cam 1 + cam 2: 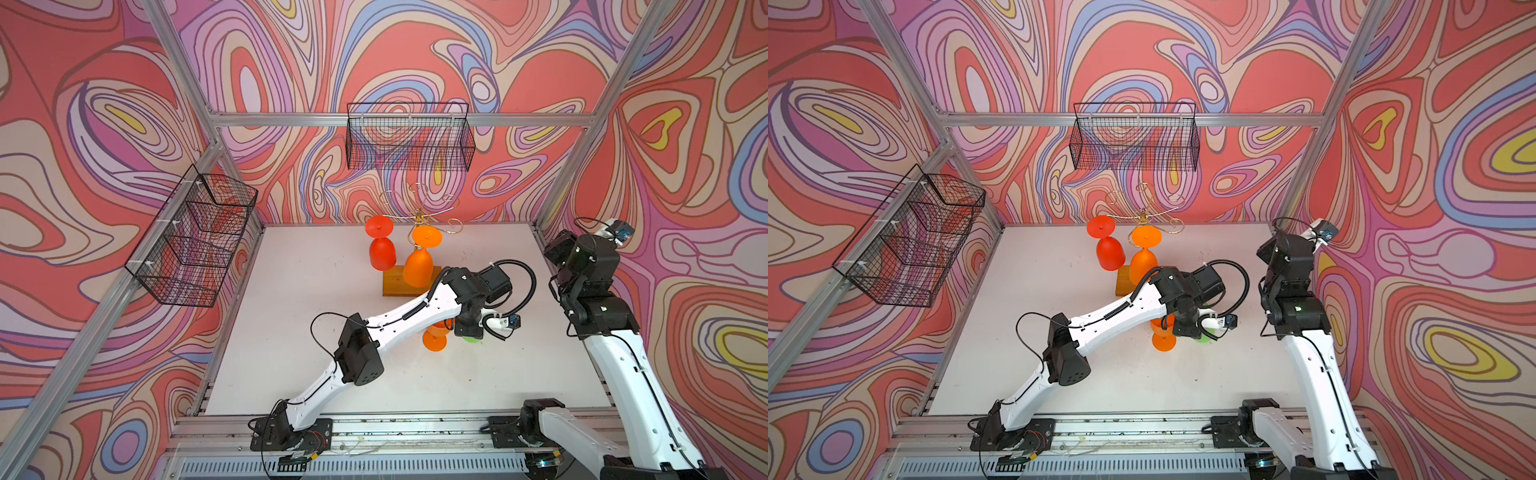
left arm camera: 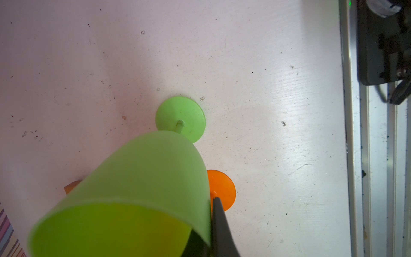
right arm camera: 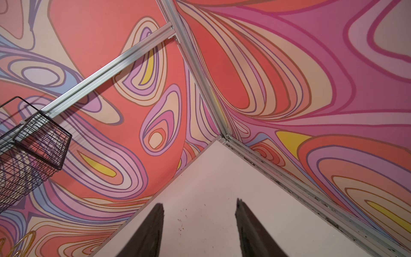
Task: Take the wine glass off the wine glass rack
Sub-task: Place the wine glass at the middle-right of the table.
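Note:
The wine glass rack is a gold wire tree on a wooden base at the back of the white table. A red wine glass and an orange wine glass hang upside down from its arms. My left gripper is shut on the rim of a green wine glass, one finger outside the bowl and one inside. The glass's foot points down at the table. Another orange wine glass stands right beside it. My right gripper is open and holds nothing.
A black wire basket hangs on the back wall above the rack, another on the left wall. My right arm is folded up by the right wall, its gripper aimed at the back right corner. Aluminium frame rails border the table.

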